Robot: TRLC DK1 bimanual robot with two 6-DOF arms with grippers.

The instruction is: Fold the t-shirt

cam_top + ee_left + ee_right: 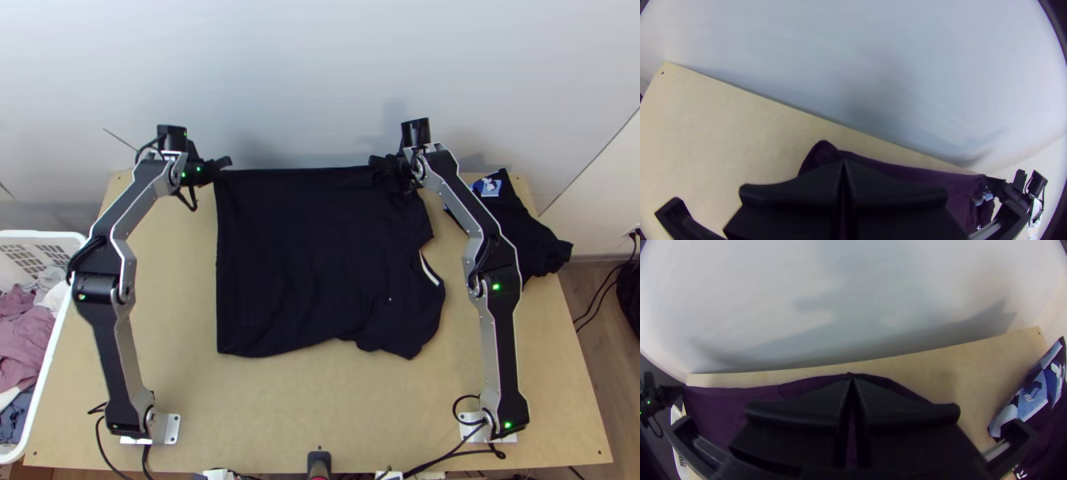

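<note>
Black shirt [304, 264] spread on the table [240, 416], my left gripper [843, 165] and right gripper [852, 379] pinching its far edge, I should lift evenly, keep that edge taut, and lay it toward the near side.

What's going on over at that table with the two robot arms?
A robot is handling a black t-shirt: its left gripper is closed on the far hem corner, its right gripper on the far edge near the shoulder. The shirt lies mostly spread on the table, not yet folded. Another dark garment lies bunched nearby.
</note>
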